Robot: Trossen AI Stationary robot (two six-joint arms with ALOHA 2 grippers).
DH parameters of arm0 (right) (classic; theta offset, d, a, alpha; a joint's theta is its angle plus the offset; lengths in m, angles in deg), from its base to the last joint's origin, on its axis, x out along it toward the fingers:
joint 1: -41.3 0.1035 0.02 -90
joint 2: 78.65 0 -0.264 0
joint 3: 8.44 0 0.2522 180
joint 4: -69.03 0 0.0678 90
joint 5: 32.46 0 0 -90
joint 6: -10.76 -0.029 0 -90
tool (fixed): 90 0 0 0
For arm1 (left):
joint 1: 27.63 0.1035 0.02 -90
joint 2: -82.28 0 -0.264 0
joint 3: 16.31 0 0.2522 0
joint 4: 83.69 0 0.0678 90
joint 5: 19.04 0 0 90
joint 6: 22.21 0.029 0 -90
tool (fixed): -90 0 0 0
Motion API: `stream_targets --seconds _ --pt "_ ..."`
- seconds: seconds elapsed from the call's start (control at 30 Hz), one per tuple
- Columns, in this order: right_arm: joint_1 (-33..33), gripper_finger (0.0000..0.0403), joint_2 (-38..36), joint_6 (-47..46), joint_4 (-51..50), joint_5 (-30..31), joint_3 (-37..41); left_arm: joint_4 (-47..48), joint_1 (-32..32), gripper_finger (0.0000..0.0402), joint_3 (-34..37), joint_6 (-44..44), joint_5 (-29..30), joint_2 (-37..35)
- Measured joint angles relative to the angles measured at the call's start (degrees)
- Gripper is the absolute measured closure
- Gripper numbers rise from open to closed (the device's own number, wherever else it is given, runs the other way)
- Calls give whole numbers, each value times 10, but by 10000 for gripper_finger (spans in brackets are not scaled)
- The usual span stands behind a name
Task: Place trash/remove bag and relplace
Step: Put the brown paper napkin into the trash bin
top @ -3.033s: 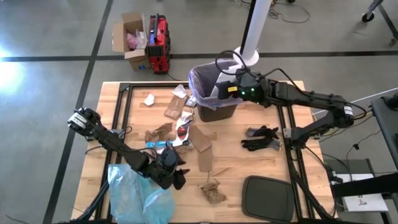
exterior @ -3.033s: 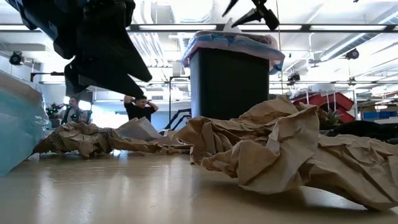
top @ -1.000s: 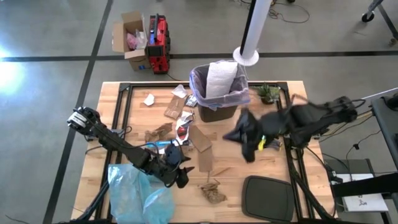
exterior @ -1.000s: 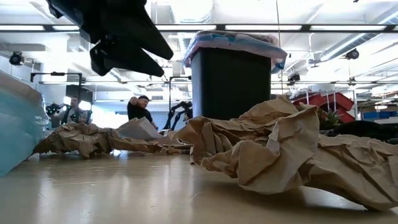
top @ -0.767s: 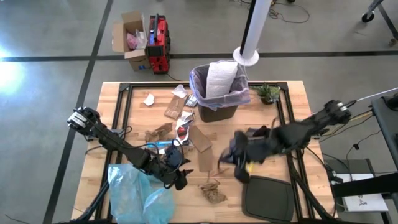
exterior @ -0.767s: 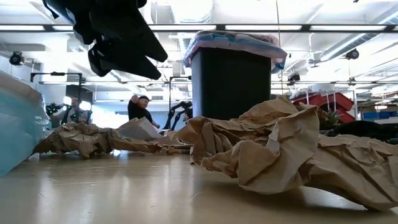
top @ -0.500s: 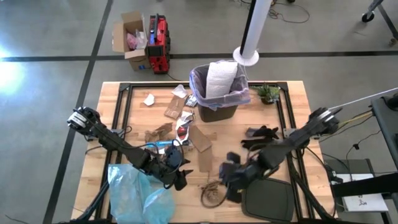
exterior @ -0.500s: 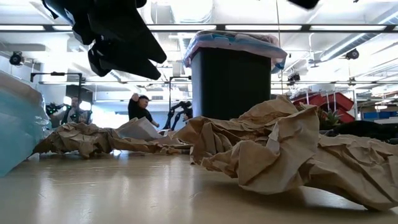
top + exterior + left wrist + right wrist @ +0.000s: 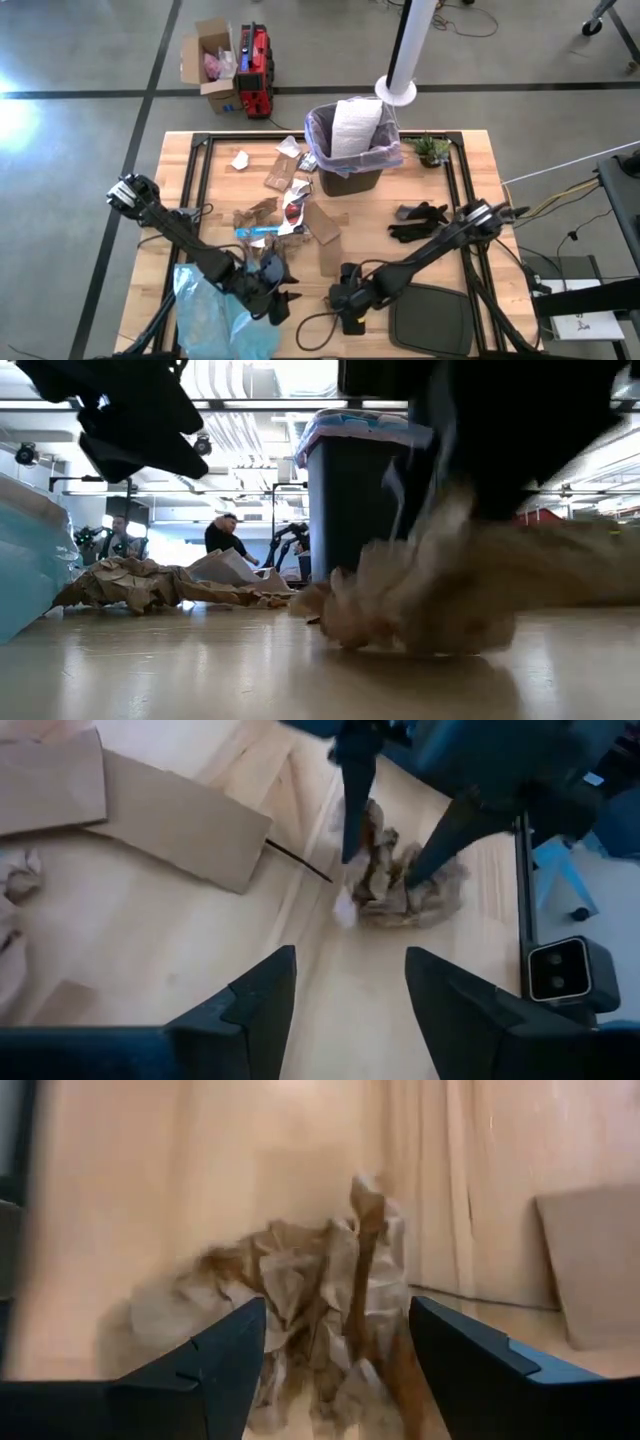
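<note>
Right gripper [image 9: 348, 304]: lowered at the near edge of the table [image 9: 470, 190], fingers [image 9: 215, 1370] apart, one on each side of a crumpled brown paper wad [image 9: 300, 1310]; not closed on it (fingers straddling the wad in the left wrist view too).
Crumpled brown paper wad: on the wood directly under the right gripper, blurred in the low view [image 9: 420, 600].
Left gripper [image 9: 272, 300]: raised above the near left part of the table, fingers [image 9: 255, 1000] apart with nothing between them; pointed toward the wad and the right gripper.
Light-blue plastic bag [image 9: 215, 320]: bunched at the near left corner, just beside the left gripper.
Black lid [image 9: 430, 320]: flat at the near right edge, just beside the right gripper.
Flat cardboard pieces [image 9: 322, 232]: mid-table, between the grippers and the bin.
Trash [image 9: 262, 212]: brown scraps, white bits and wrappers scattered on the left half of the table, from mid-table toward the bin.
Black glove [image 9: 420, 222]: mid-table, right side.
Bin [image 9: 350, 172]: black, upright at the far middle of the table.
Bag [image 9: 318, 135]: pale lavender liner folded over the bin's rim (a white sheet [image 9: 352, 125] standing up inside).
Small green plant [image 9: 432, 150]: far right, beside the bin.
Cardboard box [image 9: 210, 62]: on the floor beyond the table, next to a red case [image 9: 256, 70].
People [image 9: 222, 532]: in the room far behind the table, seen in the low view.
</note>
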Motion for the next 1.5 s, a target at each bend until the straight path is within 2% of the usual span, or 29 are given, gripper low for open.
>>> stream_targets --seconds 0.17,0.3,0.4,0.53,0.57,0.67,0.77,0.87,1.0,1.07,1.3,1.5 --pt "2 187 33 5 4 -2 -3 1 -8 223 0 -12 4 0" --pt "1 221 44 -2 3 3 -4 1 -10 229 0 -25 5 0" --pt "0 273 31 -19 -2 3 -2 1 -15 234 0 -39 6 0" --pt "-3 374 -10 -26 -18 -7 3 1 -23 237 0 -41 13 0" --pt "-4 387 -30 -25 -21 -6 3 1 -24 237 0 -43 21 0" --pt "-7 385 -95 -32 -48 19 0 3 -26 235 0 -60 46 0" --pt "-11 390 -163 -38 -69 80 1 -1 -26 231 0 -96 65 0" --pt "-17 398 -247 -36 -63 177 1 -3 -28 228 0 -101 75 0" --pt "-47 395 -340 -35 -59 344 0 -3 -28 229 0 -112 75 0" --pt "-80 396 -376 -31 -55 387 0 -6 -28 231 0 -114 75 0" --pt "-241 395 -444 -47 -38 395 0 2 -21 232 -11 -118 68 -6" --pt "-362 393 -425 -27 -33 311 0 79 -2 214 -19 -111 49 -50"
